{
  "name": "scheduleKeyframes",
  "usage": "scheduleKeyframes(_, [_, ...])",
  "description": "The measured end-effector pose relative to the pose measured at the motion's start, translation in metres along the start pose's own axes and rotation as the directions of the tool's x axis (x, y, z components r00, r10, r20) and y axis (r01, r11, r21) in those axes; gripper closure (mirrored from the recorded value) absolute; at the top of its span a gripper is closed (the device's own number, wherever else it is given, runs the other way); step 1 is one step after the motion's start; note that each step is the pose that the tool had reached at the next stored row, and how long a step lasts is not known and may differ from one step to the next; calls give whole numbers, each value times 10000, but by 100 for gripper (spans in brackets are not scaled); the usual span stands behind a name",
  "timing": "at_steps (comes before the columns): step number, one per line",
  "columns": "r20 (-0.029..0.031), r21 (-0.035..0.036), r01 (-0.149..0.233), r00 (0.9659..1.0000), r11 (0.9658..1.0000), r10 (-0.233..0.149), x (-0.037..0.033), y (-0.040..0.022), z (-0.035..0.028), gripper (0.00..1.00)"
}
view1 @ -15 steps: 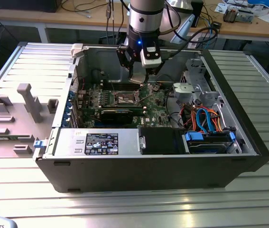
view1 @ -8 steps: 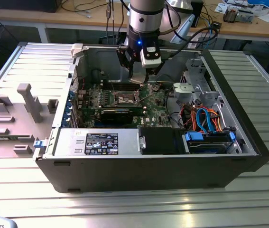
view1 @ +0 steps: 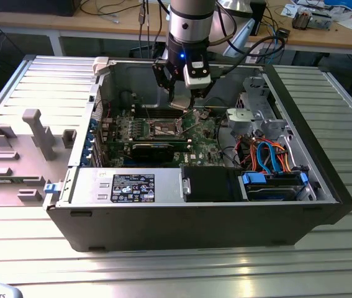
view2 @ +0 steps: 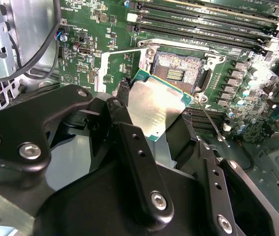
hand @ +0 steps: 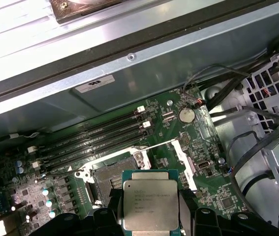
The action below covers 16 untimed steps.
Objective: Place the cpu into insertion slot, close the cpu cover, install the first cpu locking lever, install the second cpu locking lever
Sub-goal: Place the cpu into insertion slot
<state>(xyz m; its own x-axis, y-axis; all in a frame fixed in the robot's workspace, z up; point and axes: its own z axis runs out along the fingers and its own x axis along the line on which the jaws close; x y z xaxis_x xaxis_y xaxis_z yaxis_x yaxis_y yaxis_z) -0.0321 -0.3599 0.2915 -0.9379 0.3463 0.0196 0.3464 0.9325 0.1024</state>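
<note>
Scene: an open desktop computer case [view1: 194, 217] lies on its side on a ribbed metal worktop [view1: 163, 267], the arm reaching down into it from above.
Hand: the hand [view1: 182, 99] hangs inside the case over the green circuit board [view1: 194, 133]; in both wrist views its two black fingers [view2: 129, 142] are clamped on opposite edges of the cpu [view2: 155, 107].
Grip detail: in the first wrist view the hand [hand: 150, 212] carries the cpu [hand: 150, 200] flat, silvery face towards the camera, its green rim showing along the edges.
Cpu position: held above the board just beside the insertion slot [view2: 178, 73], not seated in it; one corner overlaps the slot's rim in the second wrist view.
Insertion slot: uncovered, its dark contact field exposed within a silvery metal rim [hand: 110, 181], sitting near the middle of the board in the exterior view [view1: 163, 128].
Lever: a thin metal rod [view2: 210, 123] slants away from a corner of the slot, free of the hand.
Surroundings: long black memory slots [hand: 95, 140] run alongside the insertion slot; blue and orange cables [view1: 269, 155] fill the case towards the exterior view's right.
Outside the case: a grey moulded fixture [view1: 33, 130] stands on the worktop at the exterior view's left.
</note>
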Motion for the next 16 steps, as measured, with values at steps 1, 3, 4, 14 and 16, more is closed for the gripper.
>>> scheduleKeyframes(1, [1, -1, -15, 10000, 10000, 15, 0, 0, 1, 46])
scheduleKeyframes(3, [3, 0, -35, 10000, 10000, 35, 0, 0, 1, 46])
scheduleKeyframes(4, [4, -1, -42, 10000, 10000, 42, 0, 0, 2, 46])
scheduleKeyframes(14, [11, -2, -107, 9999, 9999, 107, 0, -1, 5, 46])
scheduleKeyframes(16, [12, -2, -118, 9999, 9999, 118, 0, -1, 6, 46])
